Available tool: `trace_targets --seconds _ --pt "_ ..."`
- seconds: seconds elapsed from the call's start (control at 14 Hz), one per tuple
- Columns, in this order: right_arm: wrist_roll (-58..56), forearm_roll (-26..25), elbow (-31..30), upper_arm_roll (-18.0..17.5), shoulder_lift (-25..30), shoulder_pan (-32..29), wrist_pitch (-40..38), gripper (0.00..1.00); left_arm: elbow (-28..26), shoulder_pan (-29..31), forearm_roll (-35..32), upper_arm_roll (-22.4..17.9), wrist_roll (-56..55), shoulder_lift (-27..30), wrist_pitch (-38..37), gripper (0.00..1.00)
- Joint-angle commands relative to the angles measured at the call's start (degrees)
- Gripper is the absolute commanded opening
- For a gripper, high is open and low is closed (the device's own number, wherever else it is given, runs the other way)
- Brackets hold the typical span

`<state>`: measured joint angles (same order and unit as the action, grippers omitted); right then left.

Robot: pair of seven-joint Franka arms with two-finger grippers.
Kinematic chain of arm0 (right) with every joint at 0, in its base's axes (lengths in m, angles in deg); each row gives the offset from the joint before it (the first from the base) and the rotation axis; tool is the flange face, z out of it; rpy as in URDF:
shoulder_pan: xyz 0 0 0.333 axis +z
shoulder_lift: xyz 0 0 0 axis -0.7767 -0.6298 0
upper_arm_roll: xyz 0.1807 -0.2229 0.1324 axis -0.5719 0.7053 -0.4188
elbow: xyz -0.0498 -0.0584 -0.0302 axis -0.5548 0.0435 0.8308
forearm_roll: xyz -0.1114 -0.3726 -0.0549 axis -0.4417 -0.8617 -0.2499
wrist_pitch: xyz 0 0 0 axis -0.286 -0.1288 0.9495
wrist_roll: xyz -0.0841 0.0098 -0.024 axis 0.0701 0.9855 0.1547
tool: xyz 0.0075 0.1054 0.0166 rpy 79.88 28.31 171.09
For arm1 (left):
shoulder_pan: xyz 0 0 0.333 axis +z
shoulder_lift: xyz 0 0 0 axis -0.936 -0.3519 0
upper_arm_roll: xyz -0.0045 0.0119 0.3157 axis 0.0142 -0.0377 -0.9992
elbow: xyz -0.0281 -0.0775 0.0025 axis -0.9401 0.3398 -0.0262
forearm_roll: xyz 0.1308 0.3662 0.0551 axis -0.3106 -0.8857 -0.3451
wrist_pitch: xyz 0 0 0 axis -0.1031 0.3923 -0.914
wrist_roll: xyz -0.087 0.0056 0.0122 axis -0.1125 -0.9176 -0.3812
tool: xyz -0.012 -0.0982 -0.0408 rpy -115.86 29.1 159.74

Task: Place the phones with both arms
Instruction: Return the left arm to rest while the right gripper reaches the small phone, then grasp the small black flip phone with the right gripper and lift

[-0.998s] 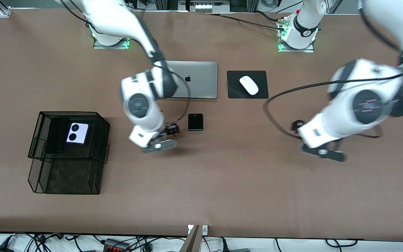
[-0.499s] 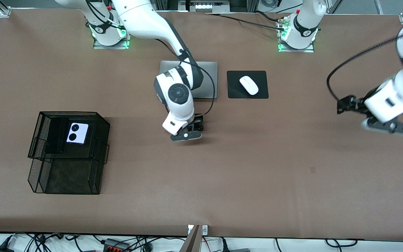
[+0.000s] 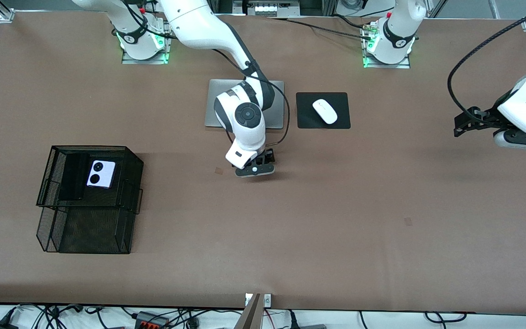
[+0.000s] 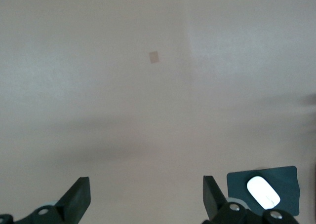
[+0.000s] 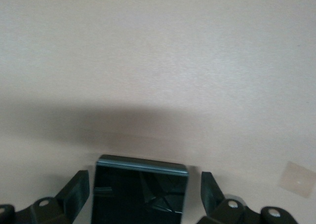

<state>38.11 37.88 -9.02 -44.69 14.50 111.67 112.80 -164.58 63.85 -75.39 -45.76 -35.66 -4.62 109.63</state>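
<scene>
White phone (image 3: pixel 101 173) already in the basket (image 3: pixel 44 196). Black phone (image 5: pixel 140 192) on the worktop (image 3: pixel 336 228), between open right fingers (image 5: pixel 79 192), not gripped yet. Left fingers (image 4: pixel 79 199) open too, holding nothing, over bare worktop at the left arm's end. More placing left.

You had a brown table (image 3: pixel 336 219), a black mesh basket (image 3: pixel 53 192) holding a white-lilac phone (image 3: pixel 101 174) with two black lenses, a glossy black phone (image 5: pixel 140 192), a silver laptop (image 3: pixel 215 103), and a white mouse (image 3: pixel 325 111) on a black pad (image 3: pixel 343 121).

Robot lab, bolted arm bases (image 3: pixel 387 45), cable clutter (image 3: pixel 153 317)
</scene>
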Motion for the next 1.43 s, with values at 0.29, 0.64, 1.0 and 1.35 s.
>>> trace_targets --seconds 0.29,0.64,1.0,1.35 --pt "-0.3 2.0 0.1 -0.5 -1.9 0.6 1.4 1.0 0.7 -0.4 0.6 0.9 0.2 1.0 -1.2 1.0" --pt "-1.7 1.4 -0.1 -0.5 -1.8 1.0 1.0 0.71 0.9 -0.2 0.5 1.0 0.3 0.4 -1.2 1.0" --pt "-2.1 1.4 0.5 2.2 1.3 1.6 -4.1 0.18 0.9 0.3 0.5 0.9 0.4 0.4 -1.3 1.0" --pt "-2.2 1.4 2.2 14.5 7.3 1.6 -12.5 0.17 0.9 0.3 0.5 0.9 0.5 0.5 -2.0 1.0"
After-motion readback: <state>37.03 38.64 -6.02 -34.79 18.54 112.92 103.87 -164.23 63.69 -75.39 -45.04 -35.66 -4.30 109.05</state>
